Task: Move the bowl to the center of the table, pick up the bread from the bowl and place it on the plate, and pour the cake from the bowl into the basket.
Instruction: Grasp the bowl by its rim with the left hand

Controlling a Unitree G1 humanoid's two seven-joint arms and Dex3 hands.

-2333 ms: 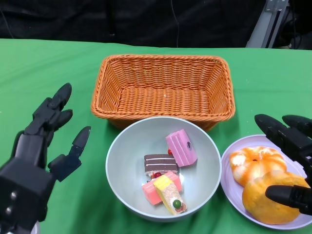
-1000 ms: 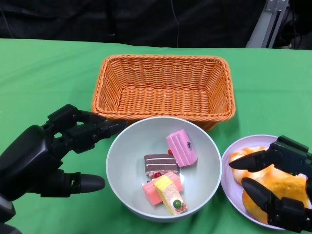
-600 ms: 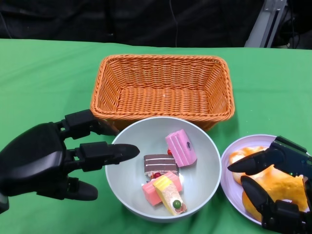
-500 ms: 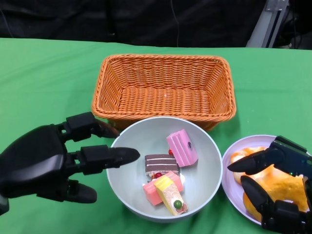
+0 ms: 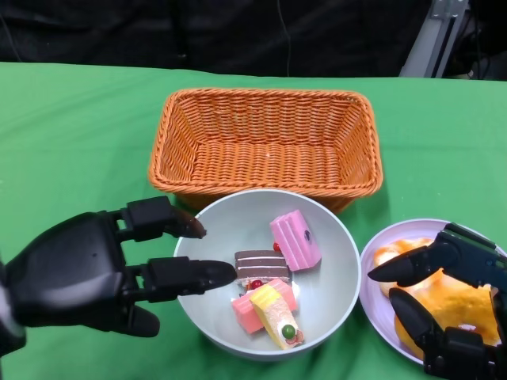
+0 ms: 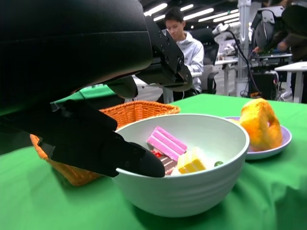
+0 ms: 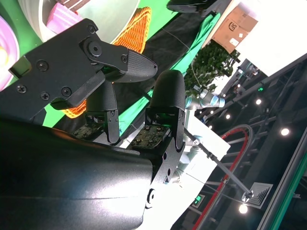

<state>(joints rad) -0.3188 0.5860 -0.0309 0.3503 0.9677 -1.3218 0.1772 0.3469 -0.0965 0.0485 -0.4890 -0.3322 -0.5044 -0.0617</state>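
The pale grey bowl (image 5: 333,305) stands in front of the orange wicker basket (image 5: 265,146). It holds a pink cake (image 5: 295,240), a brown layered cake (image 5: 261,265) and a yellow cake slice lying on another pink cake (image 5: 273,309). My left hand (image 5: 87,273) straddles the bowl's left rim. Two fingers reach over the rim, and the thumb (image 6: 120,158) is clear of the outer wall (image 6: 192,187); nothing is gripped. Orange bread (image 5: 451,297) lies on the lilac plate (image 5: 371,297) at the right. Above it hovers my right hand (image 5: 447,309), fingers (image 7: 120,62) slightly apart and holding nothing.
The basket (image 6: 129,112) is empty and touches the bowl's far side. Green cloth covers the table, with free room at the far left and behind the basket. A person (image 6: 184,45) sits beyond the table in the left wrist view.
My left hand has turned and moved right from beside the bowl until its fingers reach over the bowl's left rim. The right hand has turned over the bread and then stayed put.
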